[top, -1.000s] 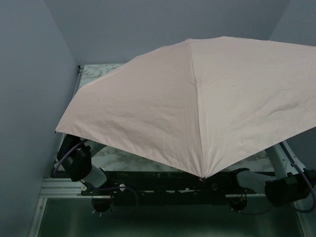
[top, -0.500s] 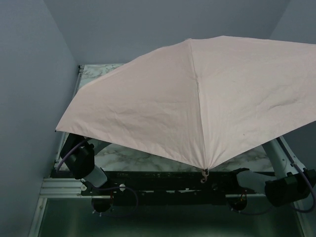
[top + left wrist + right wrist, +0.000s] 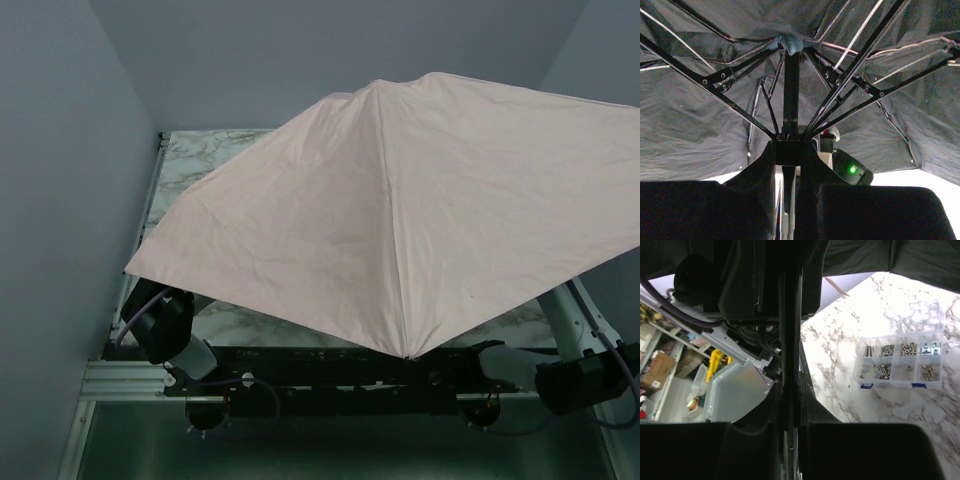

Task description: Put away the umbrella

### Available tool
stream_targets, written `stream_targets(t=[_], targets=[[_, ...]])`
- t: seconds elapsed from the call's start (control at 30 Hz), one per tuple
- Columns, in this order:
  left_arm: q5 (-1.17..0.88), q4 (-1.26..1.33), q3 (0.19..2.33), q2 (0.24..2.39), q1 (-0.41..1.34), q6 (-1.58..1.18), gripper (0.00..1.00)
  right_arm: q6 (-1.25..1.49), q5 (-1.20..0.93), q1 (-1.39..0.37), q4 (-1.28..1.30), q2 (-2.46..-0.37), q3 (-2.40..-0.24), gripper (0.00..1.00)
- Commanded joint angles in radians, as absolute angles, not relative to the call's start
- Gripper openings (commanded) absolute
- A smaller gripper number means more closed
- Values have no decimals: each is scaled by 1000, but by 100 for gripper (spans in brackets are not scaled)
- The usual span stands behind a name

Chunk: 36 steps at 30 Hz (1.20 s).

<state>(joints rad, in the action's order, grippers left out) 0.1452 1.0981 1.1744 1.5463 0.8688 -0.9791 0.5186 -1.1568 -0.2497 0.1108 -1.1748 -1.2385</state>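
Observation:
The pale pink umbrella (image 3: 420, 220) stands open over most of the table and hides both grippers in the top view. In the left wrist view I look up at its dark underside, ribs and shaft (image 3: 791, 90). My left gripper (image 3: 788, 151) is shut on the black runner block (image 3: 788, 152) where the struts meet. In the right wrist view my right gripper (image 3: 790, 392) is shut on the slim shaft (image 3: 790, 315), lower down, with the left arm's dark body just above it. The handle is hidden.
A clear compartment box of screws and nuts (image 3: 900, 360) lies on the marble table (image 3: 840, 365). A clear plastic bin (image 3: 730, 390) and shelving sit beyond the table's edge. Grey walls close in left and behind. Both arms' rear links (image 3: 165, 325) (image 3: 580, 380) show under the canopy rim.
The canopy has gone from a flat spread to a steeper peak. Its left tip has drawn inward and slightly down, and more marble shows at the back left.

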Motion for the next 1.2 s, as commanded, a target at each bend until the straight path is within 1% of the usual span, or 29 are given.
stream_targets(t=[0.0,0.13,0.2,0.3,0.37,0.4,0.43,0.47,0.57,0.67,0.73,0.8,0.93,1.07,1.17], targets=[[154,1125,1083,1480,919,-986,0,300,-990,-256,306,-1214,-1379,0],[210,1166,983,1471,999,-994,0,287,-894,-251,324,-1262,-1419,0],[255,1195,931,1469,1032,-1000,0,291,-881,-245,319,-1274,-1431,0],[313,1242,886,1485,1049,-1036,0,328,-931,-244,280,-1289,-1418,0],[351,1268,884,1491,1046,-1046,0,350,-981,-244,256,-1297,-1392,3],[354,1265,894,1488,1044,-1025,0,366,-1018,-244,228,-1296,-1371,6],[324,1205,922,1477,1030,-1023,0,359,-1025,-244,226,-1292,-1365,14],[329,1161,934,1469,1026,-1020,0,341,-1033,-243,244,-1291,-1372,20],[363,1249,912,1459,999,-1022,0,235,-1034,-243,346,-1276,-1394,40],[356,1183,904,1405,947,-1040,0,126,-1006,-244,450,-1250,-1378,53],[361,1159,909,1373,924,-1015,0,66,-993,-243,521,-1229,-1370,63],[372,1142,929,1356,905,-973,0,50,-1022,-244,557,-1203,-1353,71],[405,1123,1004,1363,866,-905,0,70,-1113,-244,551,-1149,-1280,79],[400,1091,1111,1411,825,-894,0,72,-1121,-247,541,-1126,-1192,79],[411,1053,1206,1449,820,-821,0,66,-1132,-253,541,-1113,-1164,79]])
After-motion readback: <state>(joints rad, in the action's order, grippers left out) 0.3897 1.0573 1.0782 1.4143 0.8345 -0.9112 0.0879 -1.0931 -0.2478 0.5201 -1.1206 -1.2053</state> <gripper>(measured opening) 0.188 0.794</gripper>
